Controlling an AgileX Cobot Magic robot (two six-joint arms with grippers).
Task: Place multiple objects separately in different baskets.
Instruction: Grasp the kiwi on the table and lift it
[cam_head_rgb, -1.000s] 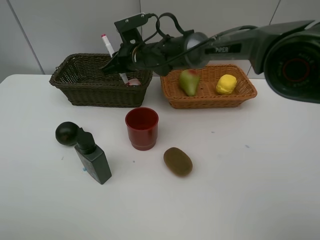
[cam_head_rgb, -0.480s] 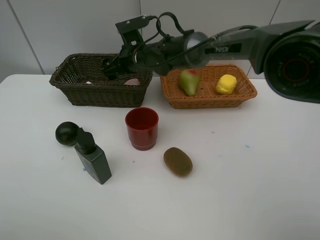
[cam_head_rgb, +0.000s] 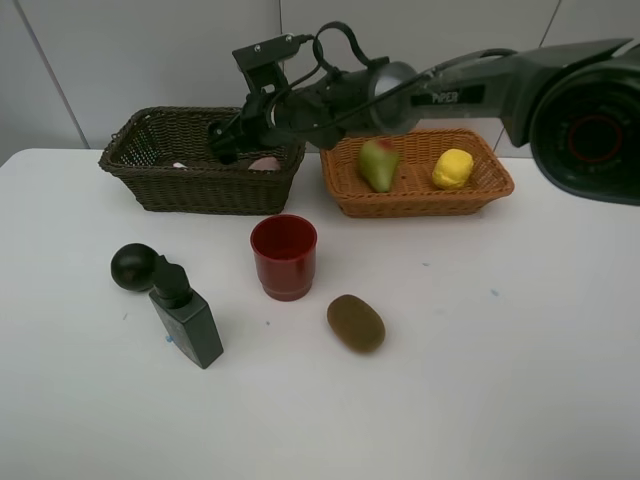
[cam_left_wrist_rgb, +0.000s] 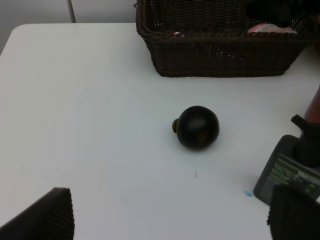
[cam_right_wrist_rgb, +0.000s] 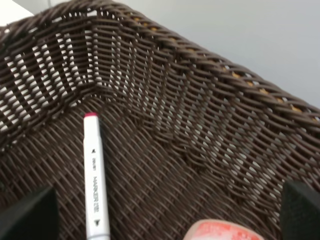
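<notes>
The right arm reaches across to the dark brown basket, and the right jaws hang over it. These jaws are wide open and hold nothing. Their two dark pads sit far apart.

Right under the right jaws, on the basket floor, lies the pink-white marker. It lies flat, closer to one pad than to the other. Its red tip points away from the jaws, toward a corner of the basket. The small pink bottle is in this basket too. It is under the jaws, nearer the other pad. The marker and the bottle do not touch.

Off to the side of the right jaws, under the arm, sits the orange-tan basket, just beside the dark one. The green-red pear and the yellow lemon are in it, a little apart.

The left jaws are wide open too and hold nothing. Straight ahead of them on the white bench sits the dark round fruit, about midway between the two sides. The dark green bottle is on the bench near one side of these jaws, close to the fruit. The dark basket is farther ahead, past the fruit.

The red cup stands upright on the bench, well apart from the right jaws. The brown kiwi is near the cup, far from both jaws.
</notes>
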